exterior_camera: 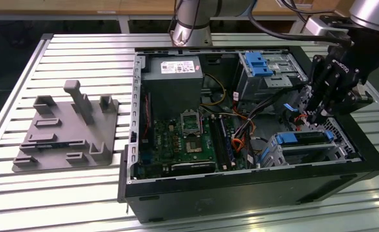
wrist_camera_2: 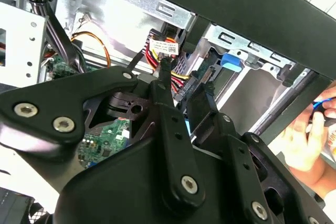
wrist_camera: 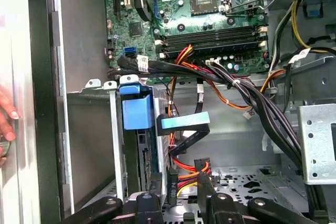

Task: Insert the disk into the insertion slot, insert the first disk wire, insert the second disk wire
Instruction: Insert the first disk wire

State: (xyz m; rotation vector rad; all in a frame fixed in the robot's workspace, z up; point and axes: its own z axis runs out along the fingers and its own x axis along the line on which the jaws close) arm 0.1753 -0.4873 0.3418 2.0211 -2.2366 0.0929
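The disk (exterior_camera: 303,138), framed in its blue caddy, sits inside the insertion slot (exterior_camera: 286,155), a silver perforated cage at the case's corner on the exterior view's right. In the first wrist view the disk (wrist_camera: 136,115) stands edge-on in the slot (wrist_camera: 89,129). My gripper (exterior_camera: 312,116) hangs just above and behind the disk. Its fingertips (wrist_camera: 155,187) are part open around a black wire connector (wrist_camera: 173,184) with red, yellow and orange leads. In the second wrist view the gripper's open fingers are around that connector (wrist_camera_2: 182,92) close to the disk's rear. A second wire with a flat blue connector (wrist_camera: 185,123) hangs loose beside the disk.
A bundle of black cables (wrist_camera: 252,98) crosses the case above the motherboard (exterior_camera: 183,140). A taller cage with a blue latch (exterior_camera: 260,65) stands behind. A grey fixture (exterior_camera: 67,130) lies on the slatted table. A person's hand (wrist_camera_2: 307,140) rests outside the case wall.
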